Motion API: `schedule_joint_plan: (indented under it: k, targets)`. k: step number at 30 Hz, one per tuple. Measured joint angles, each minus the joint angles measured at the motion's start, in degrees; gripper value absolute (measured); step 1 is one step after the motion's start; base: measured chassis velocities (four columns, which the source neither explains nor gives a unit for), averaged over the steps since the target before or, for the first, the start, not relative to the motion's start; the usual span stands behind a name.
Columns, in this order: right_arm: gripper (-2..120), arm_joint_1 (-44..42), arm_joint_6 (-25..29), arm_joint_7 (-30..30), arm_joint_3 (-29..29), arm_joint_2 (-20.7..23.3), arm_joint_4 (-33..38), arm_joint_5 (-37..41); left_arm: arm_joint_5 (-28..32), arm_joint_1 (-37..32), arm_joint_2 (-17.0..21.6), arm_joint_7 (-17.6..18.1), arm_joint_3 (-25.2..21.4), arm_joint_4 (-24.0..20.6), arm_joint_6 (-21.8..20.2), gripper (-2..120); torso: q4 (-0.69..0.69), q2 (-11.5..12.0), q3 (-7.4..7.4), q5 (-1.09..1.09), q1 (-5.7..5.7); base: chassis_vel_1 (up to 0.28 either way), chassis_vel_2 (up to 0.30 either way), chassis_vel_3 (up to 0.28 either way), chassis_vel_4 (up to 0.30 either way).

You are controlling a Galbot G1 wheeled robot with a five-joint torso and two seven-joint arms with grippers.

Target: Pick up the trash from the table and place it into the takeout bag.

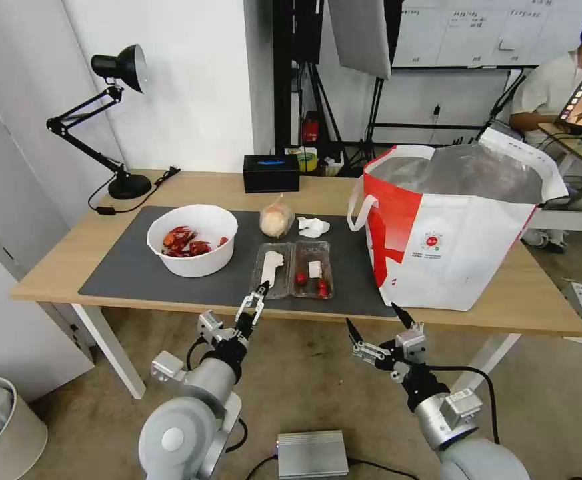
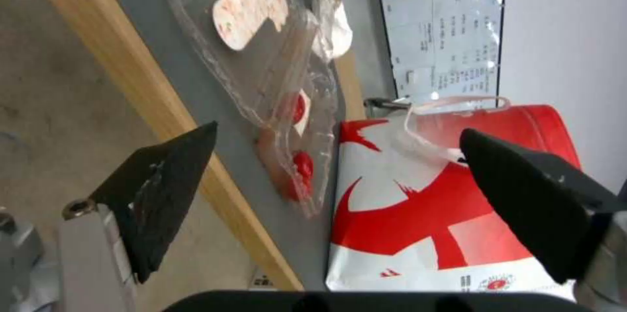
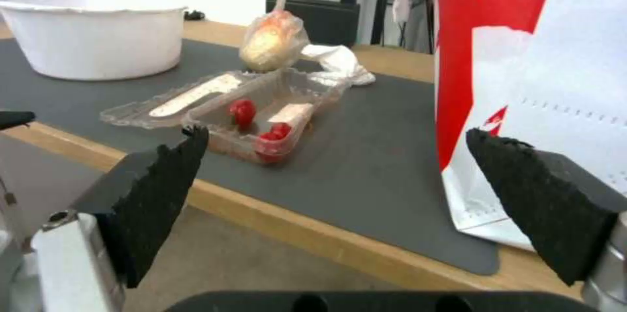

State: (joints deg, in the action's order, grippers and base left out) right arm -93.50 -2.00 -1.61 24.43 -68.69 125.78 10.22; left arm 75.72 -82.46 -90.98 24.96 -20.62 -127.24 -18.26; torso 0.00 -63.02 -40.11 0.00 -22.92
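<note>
Both grippers spread wide, left gripper (image 1: 259, 298) raised at clamshell tray (image 1: 293, 269), right gripper (image 1: 376, 321) in front of table (image 1: 57, 270) edge.

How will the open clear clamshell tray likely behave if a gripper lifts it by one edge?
The clamshell tray looks thin, so it probably flexes. It lies hinged open, so one half may droop. The loose red pieces inside could slide out if tilted.

We are seeing a matt light-wood table (image 1: 497, 293) carrying a dull, smooth dark grey mat (image 1: 137, 273). On the mat, the clamshell tray (image 1: 294, 269) is showing as thin, glossy clear plastic, and the white bowl (image 1: 193, 240) beside it is looking smooth and matt. The takeout bag (image 1: 451, 247) next to the tray is gleaming with crinkled silver foil inside, and the tissue (image 1: 313, 227) behind the tray is looking like soft crumpled paper
</note>
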Motion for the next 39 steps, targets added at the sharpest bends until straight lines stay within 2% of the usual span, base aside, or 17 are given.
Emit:
schedule_joint_plan:
  k: [8, 17, 39]
  targets:
    - [100, -0.01, -0.30, 0.11, 0.47, -0.02, 0.11, 0.00, 0.65, 1.80, -0.12, 0.53, 1.27, 1.14, -0.17, 100, 0.00, 0.00, 0.00, 0.00, 0.00, 0.000, 0.000, 0.000, 0.000]
    - [100, -0.20, -0.31, 0.37, 0.95, -0.47, 0.19, -0.07, 1.15, 5.17, -0.23, 2.17, 3.32, 5.22, -0.22, 100, 0.00, 0.00, 0.00, 0.00, 0.00, 0.000, 0.000, 0.000, 0.000]
    - [100, -0.52, -0.02, 0.49, 1.64, -1.52, -0.18, -0.32, 1.58, 11.12, -0.29, 4.99, 3.56, 10.67, 1.45, 100, 0.00, 0.00, 0.00, 0.00, 0.00, 0.000, 0.000, 0.000, 0.000]
